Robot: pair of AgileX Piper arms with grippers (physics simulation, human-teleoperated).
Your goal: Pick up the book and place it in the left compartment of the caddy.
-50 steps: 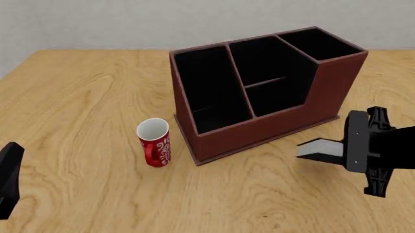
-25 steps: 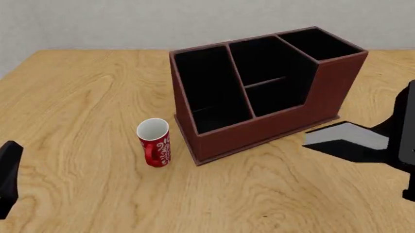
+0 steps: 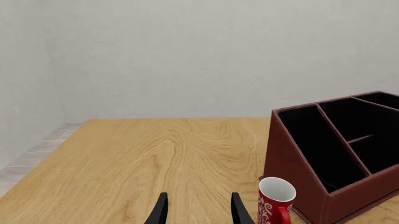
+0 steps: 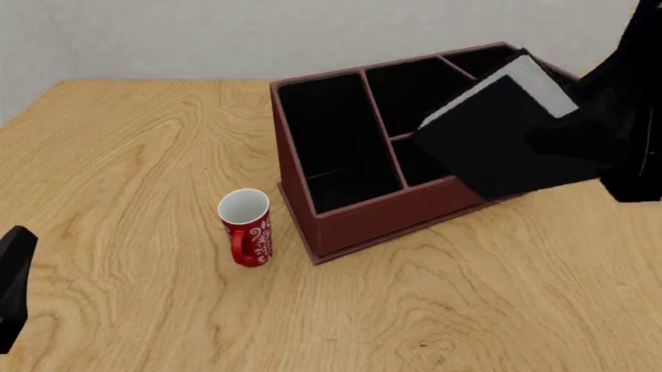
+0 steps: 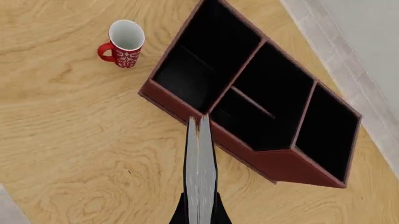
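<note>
Book (image 4: 504, 143) apparently clamped in right gripper (image 5: 199, 212), above caddy (image 4: 414, 213).

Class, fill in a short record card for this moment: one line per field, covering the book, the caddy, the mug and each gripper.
book: held in the air, tilted, above the caddy's right half
caddy: on the table, all visible compartments empty
left compartment: empty, book not yet in it
mug: upright, left of the caddy, apart from it
right gripper: shut on the book
left gripper: open, holding nothing, low over the table
</note>
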